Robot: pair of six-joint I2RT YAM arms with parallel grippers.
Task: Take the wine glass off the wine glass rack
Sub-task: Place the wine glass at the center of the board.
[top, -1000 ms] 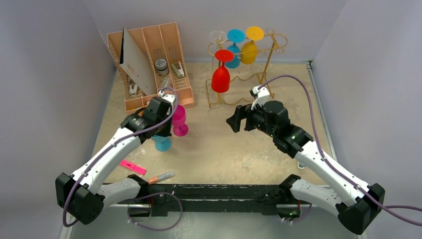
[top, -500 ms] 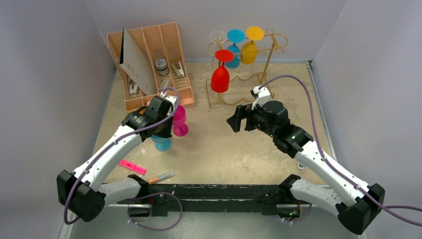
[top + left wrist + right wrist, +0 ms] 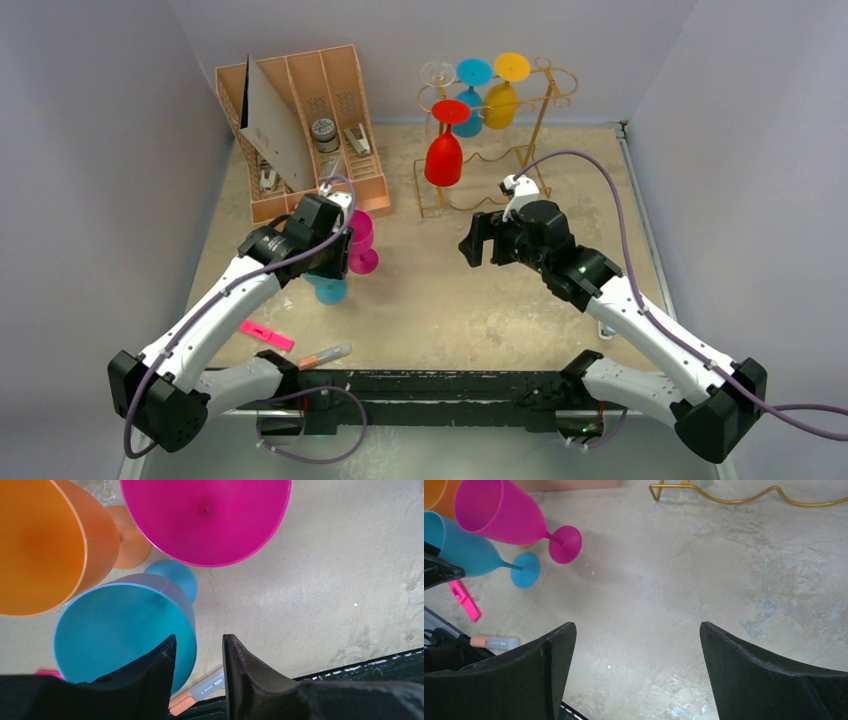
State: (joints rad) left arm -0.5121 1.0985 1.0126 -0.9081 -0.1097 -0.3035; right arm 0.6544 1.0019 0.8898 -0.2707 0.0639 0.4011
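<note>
Left jaws sit partly open astride the blue glass (image 3: 120,625) rim, not pinching. Right jaws gape wide, holding nothing, over open tabletop (image 3: 664,595). At the far edge, a red wine glass (image 3: 443,160) hangs on the gold wine glass rack (image 3: 539,122).

Robot lab: walled test table (image 3: 470,310)

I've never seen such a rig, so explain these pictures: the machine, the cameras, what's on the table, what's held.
Two robot arms, each with a two-finger gripper, stand at a beige table. One picture looks down from above; the others come from cameras on each wrist. A gold wire rack holds hanging wine glasses. A pink glass, a blue glass and an orange glass stand near a tan slotted organiser. The left gripper straddles the blue glass's rim, jaws apart; the right gripper is open. Nothing is held.
</note>
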